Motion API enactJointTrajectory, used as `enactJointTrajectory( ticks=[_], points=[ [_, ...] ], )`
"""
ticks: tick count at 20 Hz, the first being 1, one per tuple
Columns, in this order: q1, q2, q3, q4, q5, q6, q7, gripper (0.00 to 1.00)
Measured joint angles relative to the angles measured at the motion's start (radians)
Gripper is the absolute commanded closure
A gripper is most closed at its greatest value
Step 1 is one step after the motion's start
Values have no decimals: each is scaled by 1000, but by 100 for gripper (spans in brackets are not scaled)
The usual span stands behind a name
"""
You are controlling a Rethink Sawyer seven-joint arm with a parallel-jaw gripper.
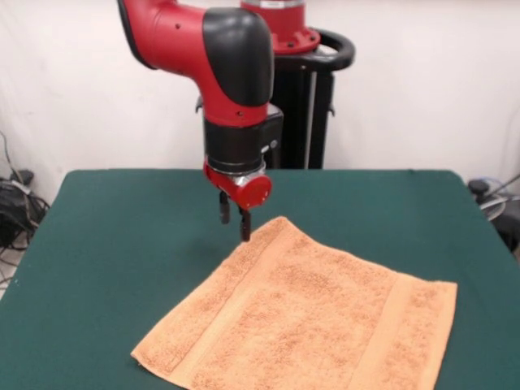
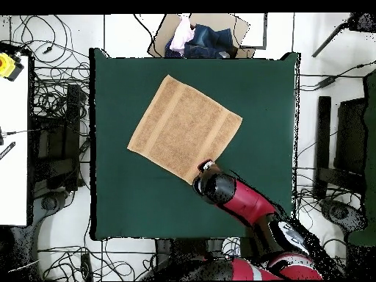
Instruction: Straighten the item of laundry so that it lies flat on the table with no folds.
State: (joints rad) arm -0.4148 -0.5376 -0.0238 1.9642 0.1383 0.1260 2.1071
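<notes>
The item of laundry, an orange-tan terry towel, lies spread out on the green table, turned at an angle to the table's edges. No fold shows in it. My gripper hangs just over the towel's far corner, open, with nothing between its two dark fingers. In the overhead view the towel sits in the upper middle of the table. There the red wrist covers the towel's lower corner and hides the fingers.
A cardboard box with clothes stands just past the table's upper edge in the overhead view. Cables lie on the floor around the table. A white bench stands at the left.
</notes>
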Motion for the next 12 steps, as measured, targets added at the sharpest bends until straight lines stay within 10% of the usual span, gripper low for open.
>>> enactJointTrajectory(
  ticks=[12],
  points=[
    [168, 20, -152, -239, -9, 234, 0, 0]
  ],
)
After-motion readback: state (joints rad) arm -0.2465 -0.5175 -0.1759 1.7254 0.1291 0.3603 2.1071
